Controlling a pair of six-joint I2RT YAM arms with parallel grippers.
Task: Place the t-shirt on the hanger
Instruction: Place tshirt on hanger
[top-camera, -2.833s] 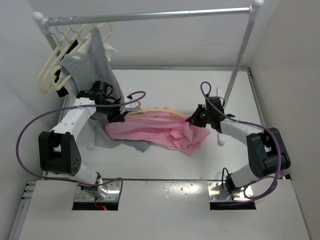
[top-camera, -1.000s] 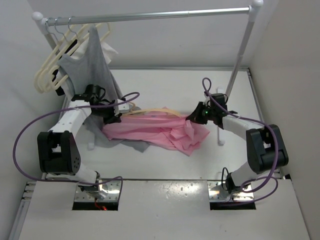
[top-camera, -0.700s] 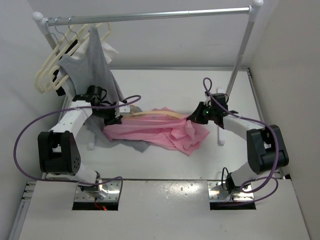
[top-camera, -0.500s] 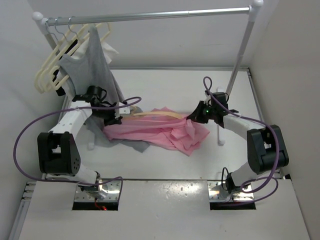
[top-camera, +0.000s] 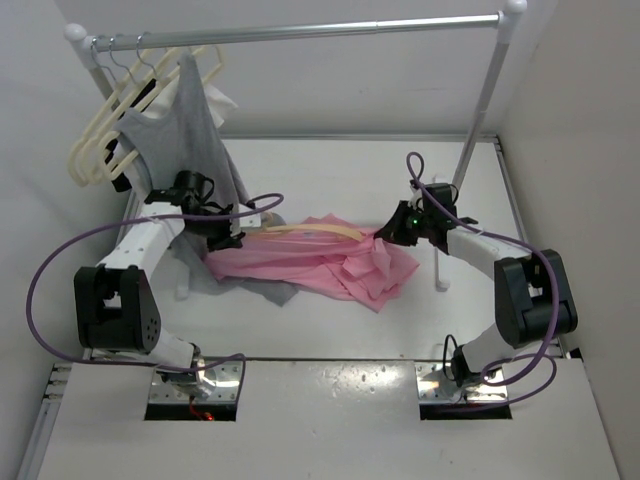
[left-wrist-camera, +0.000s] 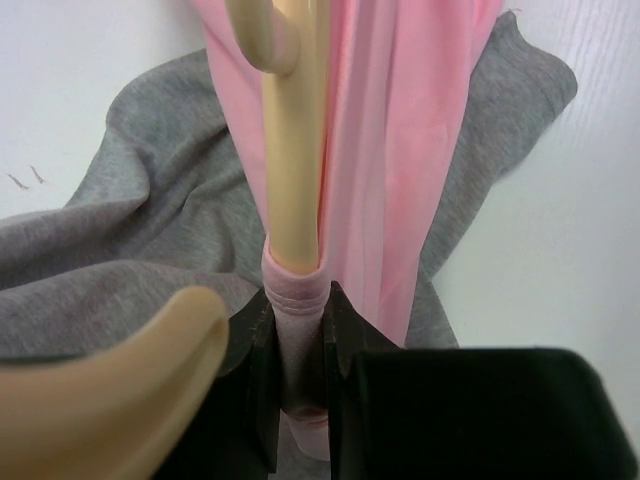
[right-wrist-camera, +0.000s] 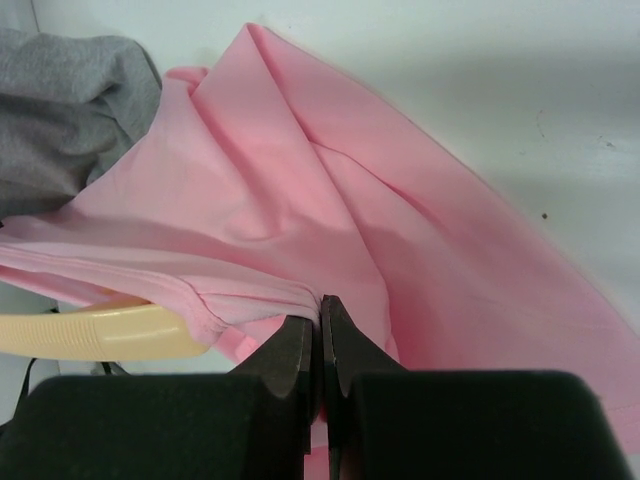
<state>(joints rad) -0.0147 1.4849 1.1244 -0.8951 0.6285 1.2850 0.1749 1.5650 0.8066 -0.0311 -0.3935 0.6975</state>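
The light pink t-shirt (top-camera: 320, 265) lies crumpled on the white table between my arms. The peach-tan hanger (top-camera: 305, 230) lies along its far edge, one arm pushed inside the fabric. My left gripper (top-camera: 228, 240) is shut on the hanger arm through the pink hem (left-wrist-camera: 296, 300); the bare hanger (left-wrist-camera: 295, 150) runs away from the jaws. My right gripper (top-camera: 386, 235) is shut on a fold of the t-shirt's edge (right-wrist-camera: 322, 305), with the hanger's end (right-wrist-camera: 100, 332) poking out just left of it.
A clothes rack's rail (top-camera: 300, 32) spans the back, with its right post (top-camera: 472, 150) close behind my right gripper. Cream-white hangers (top-camera: 105, 130) and a grey sleeveless garment (top-camera: 185, 120) hang at the left. The grey cloth trails under the t-shirt (left-wrist-camera: 130, 230).
Both grippers have stayed shut. The left gripper moved slightly left, and the right one hardly shifted. The hanger arm now shows more along the shirt's far edge.
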